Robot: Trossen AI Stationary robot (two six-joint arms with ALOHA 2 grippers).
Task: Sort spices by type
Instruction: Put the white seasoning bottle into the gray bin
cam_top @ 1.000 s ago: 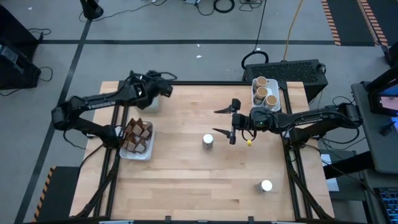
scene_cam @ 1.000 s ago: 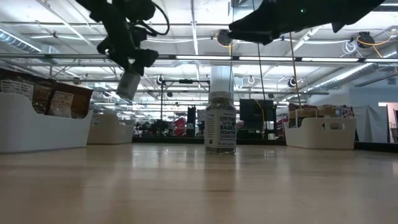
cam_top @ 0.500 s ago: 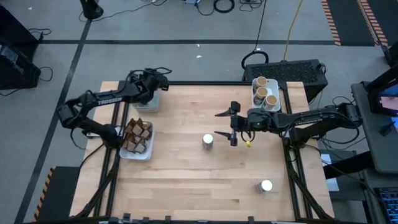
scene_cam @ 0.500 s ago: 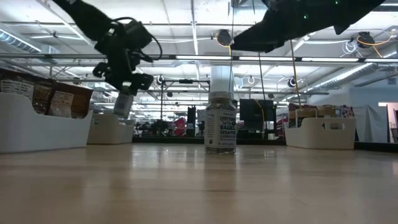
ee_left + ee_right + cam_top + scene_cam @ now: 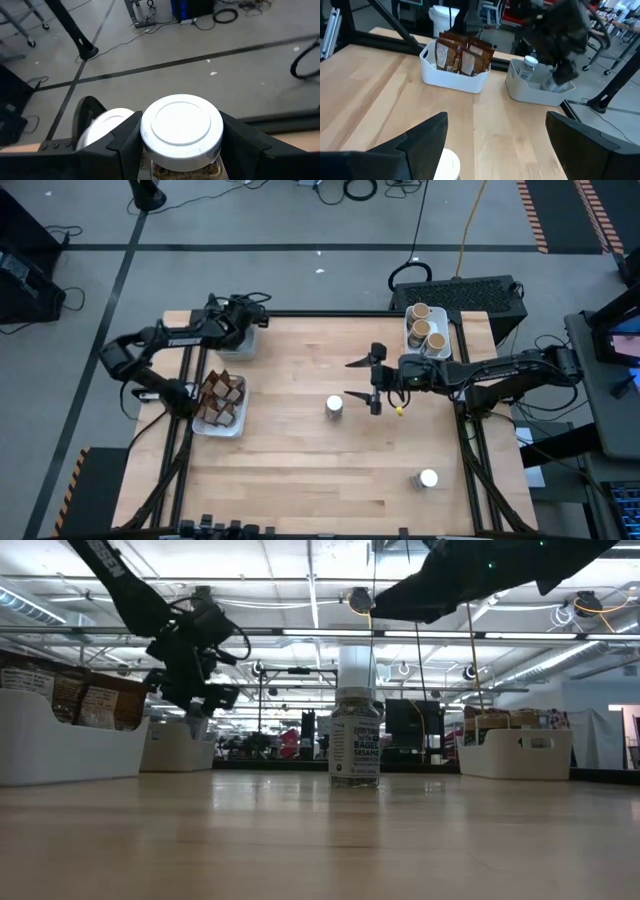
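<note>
— What's in your left gripper (image 5: 180, 150)?
— A white-lidded jar (image 5: 181, 131), clamped between my fingers, down in the grey tray (image 5: 540, 86) beside another jar (image 5: 526, 67), I think.
— And your right gripper (image 5: 360, 378)?
— Spread wide, empty, just beside the jar mid-table (image 5: 334, 407).

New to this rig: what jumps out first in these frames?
The white-lidded spice jar clamped in the left gripper, lowered into the white tray at the table's far-left corner, beside another white lid. Next, the lone white-lidded jar standing mid-table, with the right gripper wide open just beside it. A tray of brown crinkled packets sits at the left edge.
</note>
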